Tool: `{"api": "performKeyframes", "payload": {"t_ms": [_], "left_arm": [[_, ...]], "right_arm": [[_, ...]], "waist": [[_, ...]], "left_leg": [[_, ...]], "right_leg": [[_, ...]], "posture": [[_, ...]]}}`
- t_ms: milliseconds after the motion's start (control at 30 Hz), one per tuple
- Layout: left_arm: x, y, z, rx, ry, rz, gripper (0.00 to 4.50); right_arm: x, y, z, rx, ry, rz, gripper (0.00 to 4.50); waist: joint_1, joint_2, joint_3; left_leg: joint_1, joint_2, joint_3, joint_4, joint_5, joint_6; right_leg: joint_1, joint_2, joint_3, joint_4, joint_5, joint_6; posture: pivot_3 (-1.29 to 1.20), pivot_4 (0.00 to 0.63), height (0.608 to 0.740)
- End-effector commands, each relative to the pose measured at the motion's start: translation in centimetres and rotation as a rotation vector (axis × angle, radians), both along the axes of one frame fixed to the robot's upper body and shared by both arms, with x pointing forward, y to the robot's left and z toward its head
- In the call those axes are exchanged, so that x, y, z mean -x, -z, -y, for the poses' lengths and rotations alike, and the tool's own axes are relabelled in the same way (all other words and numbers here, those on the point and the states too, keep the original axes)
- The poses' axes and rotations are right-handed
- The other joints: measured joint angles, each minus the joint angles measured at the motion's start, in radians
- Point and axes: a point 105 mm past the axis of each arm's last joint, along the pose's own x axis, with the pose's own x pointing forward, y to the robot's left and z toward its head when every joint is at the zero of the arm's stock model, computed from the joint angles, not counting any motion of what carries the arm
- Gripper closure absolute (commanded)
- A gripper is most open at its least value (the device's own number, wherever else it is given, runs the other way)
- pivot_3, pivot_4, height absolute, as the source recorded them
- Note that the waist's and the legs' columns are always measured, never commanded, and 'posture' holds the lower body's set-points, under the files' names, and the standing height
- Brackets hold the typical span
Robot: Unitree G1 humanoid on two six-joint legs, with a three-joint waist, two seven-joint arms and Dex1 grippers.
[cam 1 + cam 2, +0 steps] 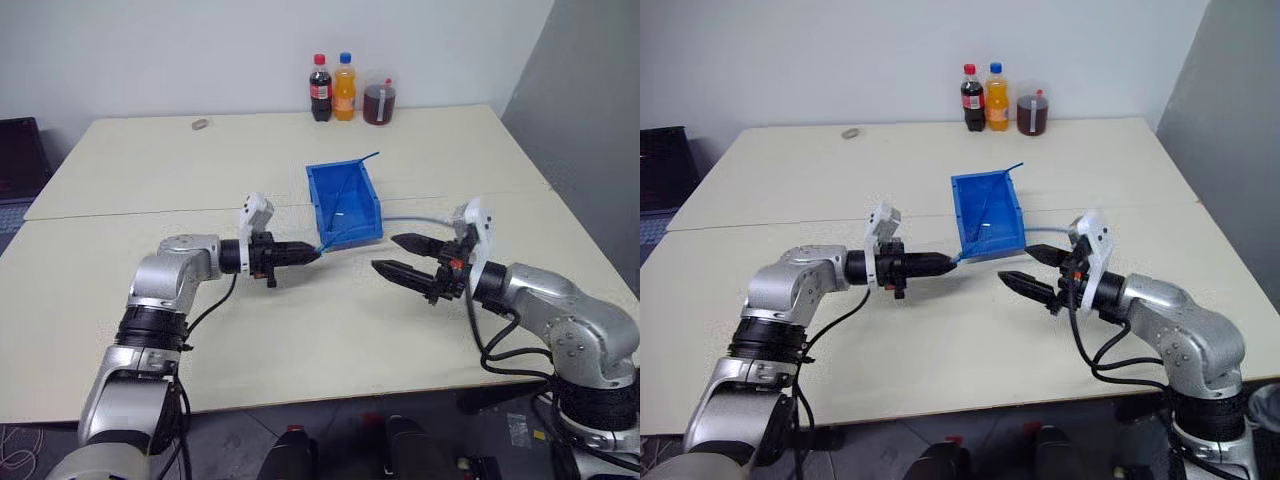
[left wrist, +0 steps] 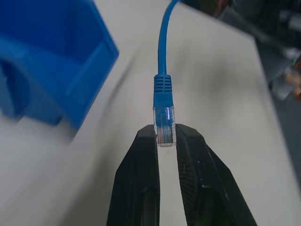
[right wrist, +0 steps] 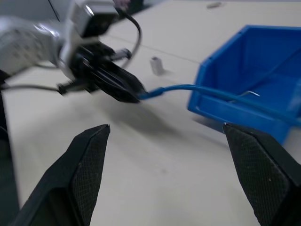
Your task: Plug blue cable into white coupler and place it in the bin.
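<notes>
The blue cable has its clear plug clenched in the left gripper, just beside the bin. At the bin's ten o'clock in the right wrist view, the white coupler stands on the cream table. The right gripper is spread wide, holding nothing. Two bottles and a jar stand by the wall at twelve.

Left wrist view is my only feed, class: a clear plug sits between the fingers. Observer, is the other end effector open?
Observer: Yes, the right end effector is wide open and holds nothing.
Operator: Where is the white coupler?
Observer: A small white block, likely the white coupler, stands on the table beyond the left end effector.
Operator: Where does the blue cable lead?
Observer: The blue cable crosses the front of the bin toward the right arm's side.
</notes>
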Motion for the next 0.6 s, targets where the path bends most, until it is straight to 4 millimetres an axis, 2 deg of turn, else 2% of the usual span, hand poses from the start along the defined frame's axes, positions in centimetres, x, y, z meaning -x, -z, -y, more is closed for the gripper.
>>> {"api": "performKeyframes", "payload": {"t_ms": [33,167,367,600], "left_arm": [[1.2,-2.1,1.1,0.147,0.015,-0.091,4.27],[2.4,-3.0,2.2,0.236,0.062,-0.181,4.27],[3.7,-3.8,2.8,0.305,0.113,-0.243,4.27],[4.5,-3.2,3.3,0.283,0.134,-0.250,4.27]], "right_arm": [[0.5,-0.2,-0.4,-0.065,-0.004,-0.079,0.42],[-1.1,1.0,0.3,-0.144,0.084,-0.181,0.42],[-1.3,1.5,-0.5,-0.218,0.040,-0.257,0.42],[-0.7,0.5,-1.2,-0.245,-0.071,-0.265,0.42]], "waist": [[0.000,0.000,0.000],[0.003,0.000,0.000],[0.002,0.000,0.000],[0.002,0.000,0.000]], "left_leg": [[0.000,0.000,0.000,0.000,0.000,0.000],[0.000,-0.001,0.000,0.000,0.000,0.000],[0.001,-0.002,0.001,0.000,0.000,0.000],[0.001,-0.002,0.002,0.000,0.000,-0.001]], "right_leg": [[0.000,0.000,0.000,0.000,0.000,0.000],[0.000,-0.001,0.000,0.001,0.000,0.000],[-0.001,-0.002,0.001,0.003,0.000,0.000],[-0.001,-0.002,0.001,0.003,0.000,0.000]], "posture": [[0.00,0.150,0.740],[0.00,0.150,0.740],[0.00,0.150,0.740],[0.00,0.150,0.740]]}}
